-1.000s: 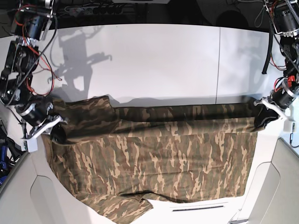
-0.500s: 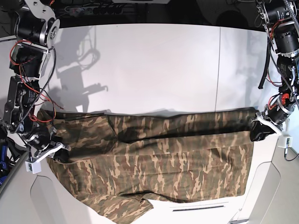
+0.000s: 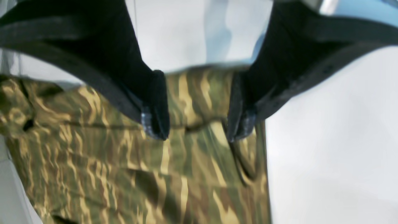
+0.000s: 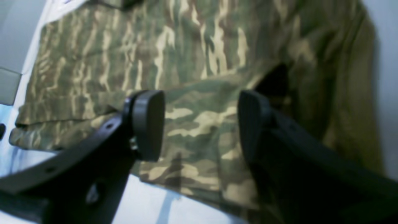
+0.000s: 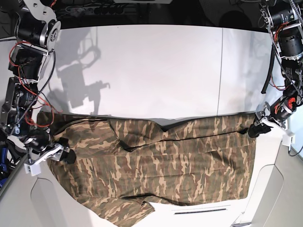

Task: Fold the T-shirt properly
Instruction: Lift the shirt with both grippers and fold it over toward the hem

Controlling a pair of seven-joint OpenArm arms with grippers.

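The camouflage T-shirt (image 5: pixel 165 161) lies spread across the front half of the white table, with one sleeve hanging toward the front edge at the lower left. My left gripper (image 5: pixel 255 130) is at the shirt's right edge. In the left wrist view it (image 3: pixel 197 127) is open, with the shirt (image 3: pixel 186 174) lying under and between its fingers. My right gripper (image 5: pixel 64 156) is at the shirt's left edge. In the right wrist view it (image 4: pixel 200 124) is open just above the shirt (image 4: pixel 192 56). The collar and label are hidden.
The white table (image 5: pixel 156 66) has a seam running front to back right of centre. Grey moulded panels stand at the front left (image 5: pixel 47 203) and front right (image 5: pixel 279 189). A dark slot (image 5: pixel 201 211) sits near the front edge.
Both grippers have come down toward the table with the shirt's raised far edge. The cloth now lies flat, and both grippers have opened and let go of it.
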